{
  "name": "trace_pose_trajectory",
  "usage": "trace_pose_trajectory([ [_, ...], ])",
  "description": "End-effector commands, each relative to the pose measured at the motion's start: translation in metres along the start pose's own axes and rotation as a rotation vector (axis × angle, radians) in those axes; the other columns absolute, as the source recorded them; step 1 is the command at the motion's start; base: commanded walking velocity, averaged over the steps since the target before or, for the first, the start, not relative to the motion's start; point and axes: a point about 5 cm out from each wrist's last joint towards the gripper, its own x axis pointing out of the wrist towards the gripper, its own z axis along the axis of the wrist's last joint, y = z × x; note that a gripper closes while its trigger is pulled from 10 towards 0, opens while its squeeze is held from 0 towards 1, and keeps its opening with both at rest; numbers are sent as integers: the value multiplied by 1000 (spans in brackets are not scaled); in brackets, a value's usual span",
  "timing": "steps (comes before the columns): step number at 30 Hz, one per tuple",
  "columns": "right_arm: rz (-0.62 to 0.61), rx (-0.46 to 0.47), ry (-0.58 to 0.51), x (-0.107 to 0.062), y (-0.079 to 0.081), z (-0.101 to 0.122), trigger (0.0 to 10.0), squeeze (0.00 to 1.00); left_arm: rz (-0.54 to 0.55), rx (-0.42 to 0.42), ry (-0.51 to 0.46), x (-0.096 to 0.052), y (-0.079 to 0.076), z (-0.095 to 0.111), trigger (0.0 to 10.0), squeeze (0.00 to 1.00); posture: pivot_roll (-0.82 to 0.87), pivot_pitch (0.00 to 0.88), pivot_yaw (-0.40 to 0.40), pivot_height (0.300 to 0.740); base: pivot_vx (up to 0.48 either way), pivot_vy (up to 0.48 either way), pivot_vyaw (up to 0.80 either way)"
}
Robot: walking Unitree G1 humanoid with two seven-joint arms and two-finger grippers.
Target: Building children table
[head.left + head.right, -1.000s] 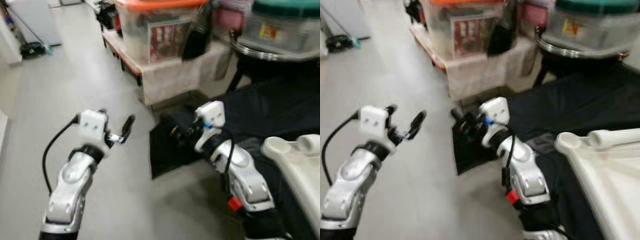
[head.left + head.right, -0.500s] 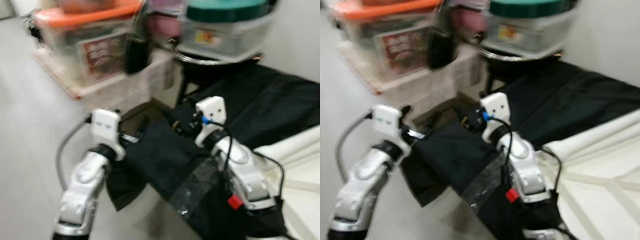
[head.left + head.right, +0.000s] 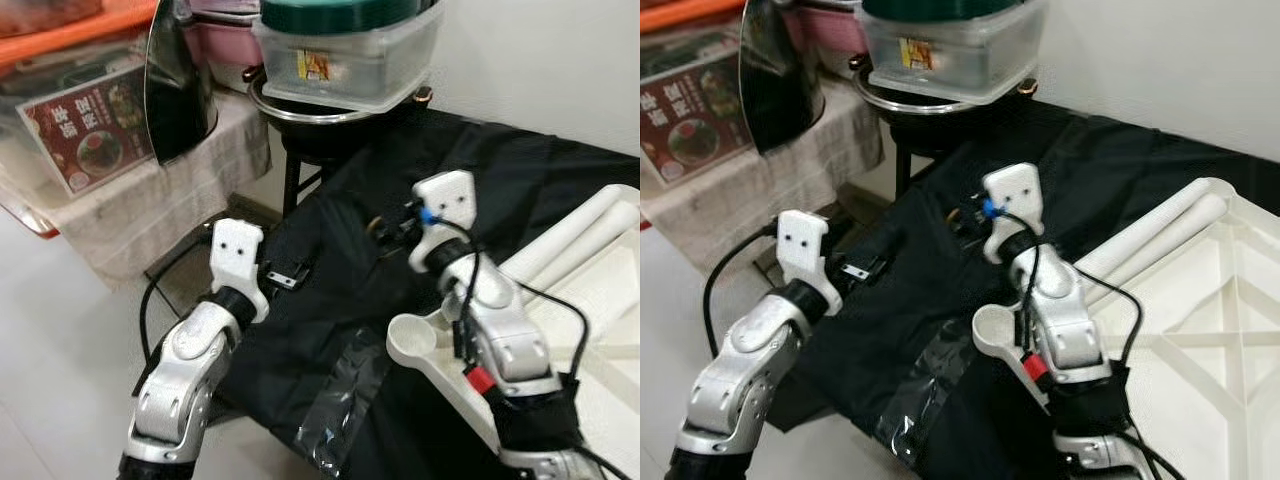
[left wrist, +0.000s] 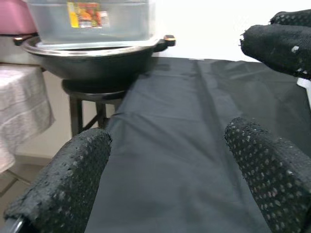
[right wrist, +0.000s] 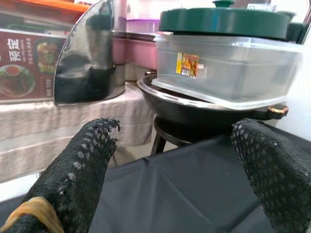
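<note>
We've got both arms raised over the black cloth (image 3: 520,190), left gripper (image 4: 170,170) and right gripper (image 5: 170,165) spread wide, grasping nothing; the white table piece (image 3: 1200,330) lies by our right arm.

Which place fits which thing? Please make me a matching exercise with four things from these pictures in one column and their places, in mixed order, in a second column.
Things:
1. clear plastic container
2. black wok
3. white table part
4. black cloth

Places:
A. on a dark stool
B. under both grippers
C. on top of the wok
D. on the cloth, at the robot's right

Pairs: 1-C, 2-A, 3-D, 4-B
</note>
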Motion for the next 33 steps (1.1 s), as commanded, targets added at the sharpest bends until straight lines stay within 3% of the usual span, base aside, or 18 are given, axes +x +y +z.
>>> trace_pose_trajectory([
  [1,1,1,12,3,5,0,10000,0,25,11,8,-4,6,-2,10000,0,5,101,6,740,0,0,-800],
  [10,-101,-30,23,5,-11,1,10000,0,24,10,24,-6,5,-6,10000,0,6,106,8,740,0,0,-800],
  [19,-247,-87,48,10,-32,2,10000,0,-49,11,99,-21,-1,-31,10000,0,11,119,3,740,0,0,-800],
  [26,-261,-89,85,18,-35,-2,10000,0,-43,22,94,-21,-3,-30,10000,0,5,132,2,740,0,0,-800],
  [29,-255,-62,113,25,-35,-6,10000,0,-48,25,79,-20,-5,-26,10000,0,7,143,-6,740,0,0,0],
  [32,-215,-58,131,34,-32,-7,10000,0,-63,9,39,-16,-9,-16,10000,0,17,159,-18,740,0,0,0],
  [33,-166,-96,103,35,-30,-2,10000,0,-70,-6,18,-14,-10,-10,10000,0,16,167,-20,740,0,0,0],
])
